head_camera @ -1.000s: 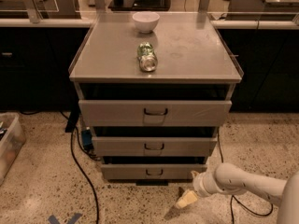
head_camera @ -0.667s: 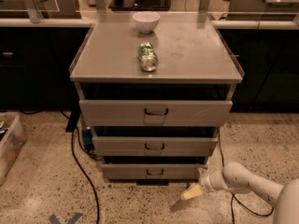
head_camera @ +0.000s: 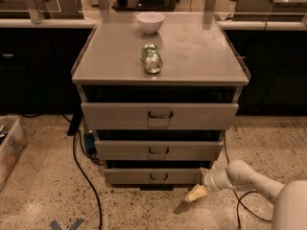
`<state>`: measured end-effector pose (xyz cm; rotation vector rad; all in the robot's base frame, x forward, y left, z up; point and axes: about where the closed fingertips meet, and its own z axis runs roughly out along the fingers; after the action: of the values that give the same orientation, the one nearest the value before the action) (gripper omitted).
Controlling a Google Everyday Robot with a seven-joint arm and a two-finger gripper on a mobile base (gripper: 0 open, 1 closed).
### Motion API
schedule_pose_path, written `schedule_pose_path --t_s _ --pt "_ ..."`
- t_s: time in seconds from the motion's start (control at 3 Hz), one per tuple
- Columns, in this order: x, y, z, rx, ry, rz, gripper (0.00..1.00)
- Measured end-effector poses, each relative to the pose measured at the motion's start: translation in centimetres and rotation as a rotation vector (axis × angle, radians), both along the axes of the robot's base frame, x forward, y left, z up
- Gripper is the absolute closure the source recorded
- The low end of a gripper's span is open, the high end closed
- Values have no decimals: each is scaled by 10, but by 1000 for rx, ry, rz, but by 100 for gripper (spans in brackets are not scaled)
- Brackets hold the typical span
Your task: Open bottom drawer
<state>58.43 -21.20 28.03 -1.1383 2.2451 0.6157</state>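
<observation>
The bottom drawer (head_camera: 153, 176) is the lowest of three grey drawers in a metal cabinet, with a low flat front and a small dark loop handle (head_camera: 159, 177). Its front stands slightly forward of the cabinet, with a dark gap above it. My gripper (head_camera: 195, 194) comes in from the lower right on a white arm. Its pale fingertips hang just above the floor, below and slightly left of the drawer's right corner, and it holds nothing that I can see.
The middle drawer (head_camera: 158, 150) and the wider top drawer (head_camera: 159, 115) also stand slightly out. A white bowl (head_camera: 150, 22) and a lying green can (head_camera: 151, 58) are on the cabinet top. Black cables (head_camera: 84, 176) run over the floor at left, a plastic bin (head_camera: 8, 147) at far left.
My gripper has moved a little toward the bottom drawer's right corner. The drawers have not moved.
</observation>
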Motion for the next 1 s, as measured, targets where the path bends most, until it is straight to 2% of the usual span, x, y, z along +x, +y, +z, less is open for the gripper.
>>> schedule_pose_path --t_s 0.33,0.67,1.0 --pt "22 18 -22 -31 50 170 0" --pt "46 31 -9 -34 47 228 0" --pt "46 31 -9 -34 47 228 0"
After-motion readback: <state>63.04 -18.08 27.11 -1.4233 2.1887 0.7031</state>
